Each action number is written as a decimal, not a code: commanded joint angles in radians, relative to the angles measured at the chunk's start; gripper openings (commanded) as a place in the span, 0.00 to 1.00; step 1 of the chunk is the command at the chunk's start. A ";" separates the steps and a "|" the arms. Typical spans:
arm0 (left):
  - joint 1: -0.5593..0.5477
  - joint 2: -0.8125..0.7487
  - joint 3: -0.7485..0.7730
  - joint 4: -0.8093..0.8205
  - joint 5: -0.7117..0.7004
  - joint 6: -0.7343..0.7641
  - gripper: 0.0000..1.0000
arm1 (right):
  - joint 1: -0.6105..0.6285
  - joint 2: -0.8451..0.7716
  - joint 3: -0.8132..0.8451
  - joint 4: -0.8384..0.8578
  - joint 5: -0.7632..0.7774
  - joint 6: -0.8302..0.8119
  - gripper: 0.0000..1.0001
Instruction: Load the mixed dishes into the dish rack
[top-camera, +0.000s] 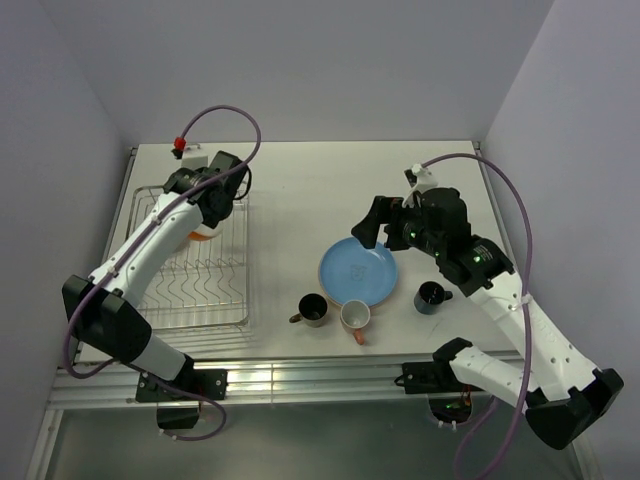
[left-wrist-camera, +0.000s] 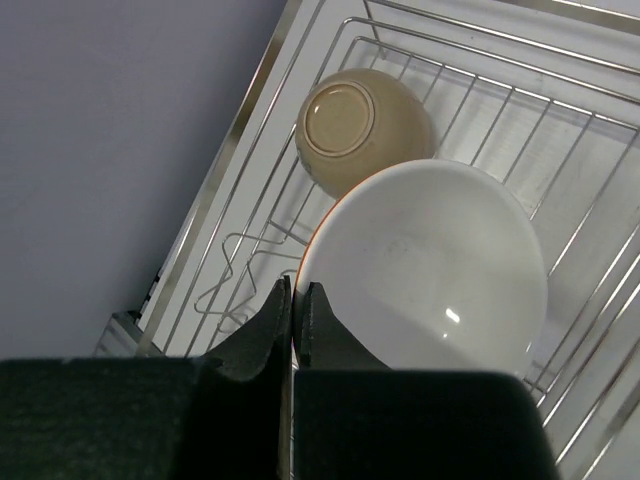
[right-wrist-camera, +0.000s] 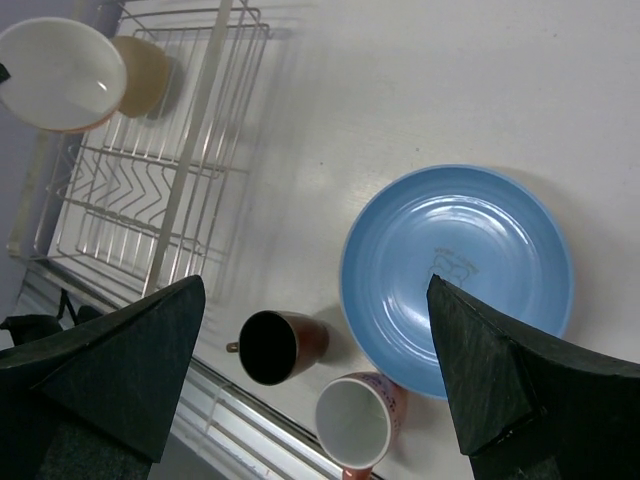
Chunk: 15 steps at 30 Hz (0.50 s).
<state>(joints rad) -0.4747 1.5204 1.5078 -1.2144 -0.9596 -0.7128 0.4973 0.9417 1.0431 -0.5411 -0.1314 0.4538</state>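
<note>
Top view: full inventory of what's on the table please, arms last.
table: 1, white, under everything
rack: 1, silver wire, table's left side
cream bowl: 1, cream, in rack, base showing, beside white bowl
white bowl: 1, white inside and orange outside, over rack's far end
plate: 1, blue, table centre-right
brown mug: 1, dark brown, near-left of plate
pink mug: 1, pinkish-orange, near edge of plate
blue mug: 1, dark blue, right of plate
left pincer: 1, black, shut on white bowl's rim
right pincer: 1, black, open above plate and mugs
</note>
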 joint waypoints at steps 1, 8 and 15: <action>0.042 -0.042 -0.018 0.166 -0.024 0.145 0.00 | -0.020 0.002 -0.026 0.030 0.013 -0.021 1.00; 0.126 0.006 -0.057 0.240 -0.042 0.205 0.00 | -0.031 0.032 -0.051 0.059 -0.016 -0.030 1.00; 0.128 0.133 -0.021 0.177 -0.134 0.164 0.00 | -0.031 0.052 -0.075 0.089 -0.048 -0.041 1.00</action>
<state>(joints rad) -0.3458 1.6302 1.4464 -1.0206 -1.0279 -0.5369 0.4725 0.9878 0.9867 -0.5117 -0.1551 0.4397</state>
